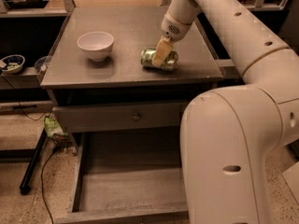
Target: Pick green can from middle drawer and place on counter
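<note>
The green can lies on its side on the counter, near the right front. My gripper reaches down from the arm at the upper right and is shut on the can, one pale finger across its front; the other finger is hidden behind it. The can rests on the counter surface. The middle drawer stands pulled out below, its flat floor bare.
A white bowl stands on the counter's left. A closed drawer front with a small knob sits above the open drawer. My large pale body fills the lower right. A small dish sits on a left ledge; cables and a green scrap lie on the floor.
</note>
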Robot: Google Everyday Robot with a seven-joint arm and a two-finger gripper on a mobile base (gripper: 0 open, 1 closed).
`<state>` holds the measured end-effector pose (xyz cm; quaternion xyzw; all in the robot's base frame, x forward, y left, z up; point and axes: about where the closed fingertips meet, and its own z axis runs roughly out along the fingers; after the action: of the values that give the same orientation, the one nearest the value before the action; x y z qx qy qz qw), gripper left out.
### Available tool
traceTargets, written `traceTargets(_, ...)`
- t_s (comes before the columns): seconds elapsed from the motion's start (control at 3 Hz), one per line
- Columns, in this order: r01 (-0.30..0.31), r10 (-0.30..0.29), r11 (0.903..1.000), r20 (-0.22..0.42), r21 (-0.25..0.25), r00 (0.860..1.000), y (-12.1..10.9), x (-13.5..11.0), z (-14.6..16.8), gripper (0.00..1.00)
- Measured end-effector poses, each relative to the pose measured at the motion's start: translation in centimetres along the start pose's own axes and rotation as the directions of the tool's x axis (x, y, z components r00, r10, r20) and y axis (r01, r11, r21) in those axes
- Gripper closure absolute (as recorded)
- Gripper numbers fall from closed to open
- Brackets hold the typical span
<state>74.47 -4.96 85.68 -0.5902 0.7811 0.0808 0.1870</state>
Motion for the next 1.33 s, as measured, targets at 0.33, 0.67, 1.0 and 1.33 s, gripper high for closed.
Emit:
traceTargets(0.33, -0.008, 0.008, 0.9999, 0.014, -0.008, 1.000, 0.13, 0.23, 0.22, 0.96)
traceTargets(0.67, -0.008, 0.008, 0.9999, 0.014, -0.008, 1.000, 0.13, 0.23, 0.23, 0.73)
traceTargets(1.0, -0.008, 0.008, 0.9999, 0.014, -0.008, 1.000, 0.13, 0.23, 0.23, 0.50)
traceTargets(1.33, -0.008, 0.008, 0.9999, 0.014, -0.008, 1.000, 0.13, 0.23, 0.23, 0.27)
